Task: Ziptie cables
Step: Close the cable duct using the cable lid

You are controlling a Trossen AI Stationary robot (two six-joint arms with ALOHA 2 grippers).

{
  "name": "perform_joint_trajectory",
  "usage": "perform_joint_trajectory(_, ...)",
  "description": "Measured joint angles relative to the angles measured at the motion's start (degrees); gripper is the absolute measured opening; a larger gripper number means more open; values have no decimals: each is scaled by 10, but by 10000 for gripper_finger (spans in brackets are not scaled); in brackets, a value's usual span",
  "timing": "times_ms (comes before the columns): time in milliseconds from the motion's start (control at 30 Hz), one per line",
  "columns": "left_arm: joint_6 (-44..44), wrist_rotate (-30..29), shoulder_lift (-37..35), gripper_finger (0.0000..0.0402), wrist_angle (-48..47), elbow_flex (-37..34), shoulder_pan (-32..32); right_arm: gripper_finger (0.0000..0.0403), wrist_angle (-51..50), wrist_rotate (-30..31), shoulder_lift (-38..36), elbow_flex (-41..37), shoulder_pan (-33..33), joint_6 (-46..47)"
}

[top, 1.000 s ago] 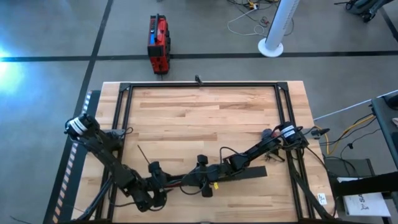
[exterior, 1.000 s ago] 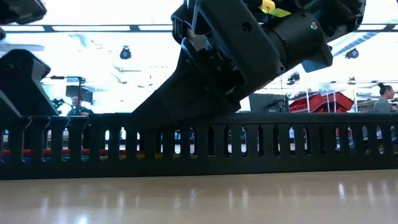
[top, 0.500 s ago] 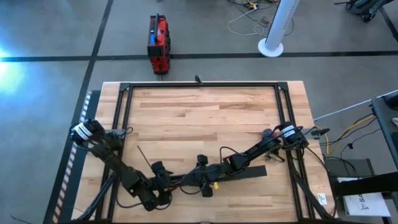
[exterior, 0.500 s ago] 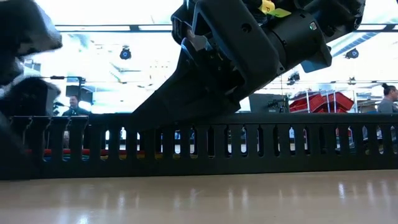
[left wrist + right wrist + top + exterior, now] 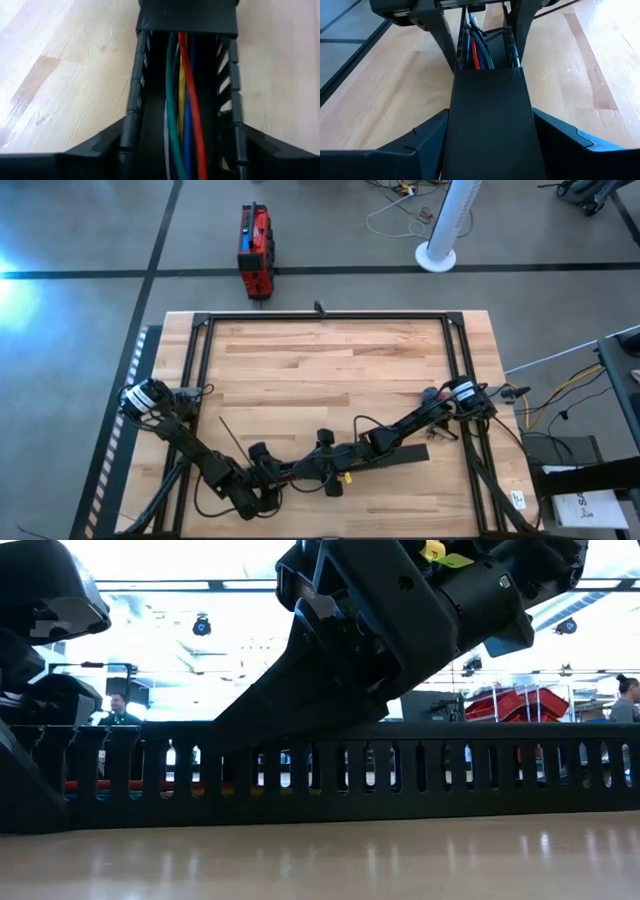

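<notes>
Near the front edge of the wooden table (image 5: 330, 370), a long black slotted duct (image 5: 400, 780) lies flat, and both grippers meet along it. The cables (image 5: 182, 110) run lengthwise inside this duct: the left wrist view shows green, red, yellow, blue and a pale strand lying side by side between the slotted walls, passing under a flat black cover piece (image 5: 492, 125) at the far end. The right wrist view shows the same bundle, blue, red and green, emerging from beneath that cover.

The left gripper (image 5: 262, 478) sits low at the table's front-left, its two fingers (image 5: 90, 150) set apart, one on either outer side of the duct; whether they press the walls or only straddle them is hard to judge from this angle. The right gripper (image 5: 325, 465) reaches in from the right side, and its fingers (image 5: 420, 140) likewise stand spread on both flanks of the covered duct section, seemingly against it.

In the low view the duct's row of slots spans the frame, with colour glimpsed through the gaps. A red and black case (image 5: 254, 250) stands on the floor beyond the table; a white fan base (image 5: 437, 252) is near it. Only a few letters, "SA", can be read on a white box at the lower right of the high view
</notes>
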Motion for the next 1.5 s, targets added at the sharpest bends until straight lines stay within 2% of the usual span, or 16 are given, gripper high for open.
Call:
perform_joint_trajectory(67,15,4,-2,225,2,0,1,233,9,-4,0,-1,0,0)
perform_joint_trajectory(133,23,4,-2,214,4,-1,1,228,17,-14,1,-2,0,0)
perform_joint_trajectory(433,26,6,-3,221,11,-2,9,243,18,-19,4,7,-1,-7)
perform_joint_trajectory(767,67,11,-7,217,50,-4,23,233,16,-17,24,36,0,-14)
perform_joint_trajectory(967,67,7,-13,220,49,-3,24,241,-2,-55,21,36,-1,-39)
perform_joint_trajectory(1200,79,-4,-13,219,61,-3,25,227,-6,-38,21,39,-1,-23)
perform_joint_trajectory(1500,104,-11,-13,217,89,-3,34,240,-13,-59,25,57,-1,-55)
